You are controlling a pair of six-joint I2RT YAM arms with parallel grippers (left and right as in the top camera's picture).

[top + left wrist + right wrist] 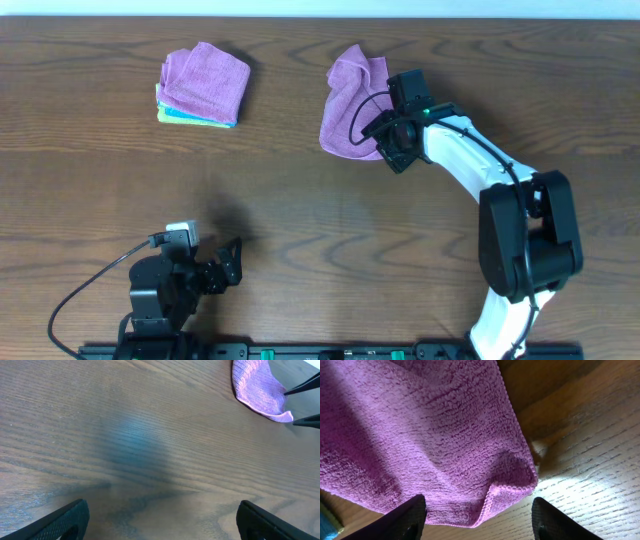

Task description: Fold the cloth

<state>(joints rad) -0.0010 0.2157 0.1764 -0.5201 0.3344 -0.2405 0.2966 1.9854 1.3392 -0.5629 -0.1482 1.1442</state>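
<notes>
A purple cloth (pixel 350 100) lies crumpled at the back middle of the table. It fills the right wrist view (pixel 420 435), and its near end shows far off in the left wrist view (pixel 257 387). My right gripper (pixel 385 150) is open at the cloth's near right corner, one finger over the cloth and one over bare wood (pixel 480 522). My left gripper (pixel 230 265) is open and empty over bare table near the front left (pixel 162 525).
A stack of folded cloths (pixel 203 87), purple on top with blue and green edges under it, sits at the back left. The wooden table (pixel 300 220) spreads between the arms.
</notes>
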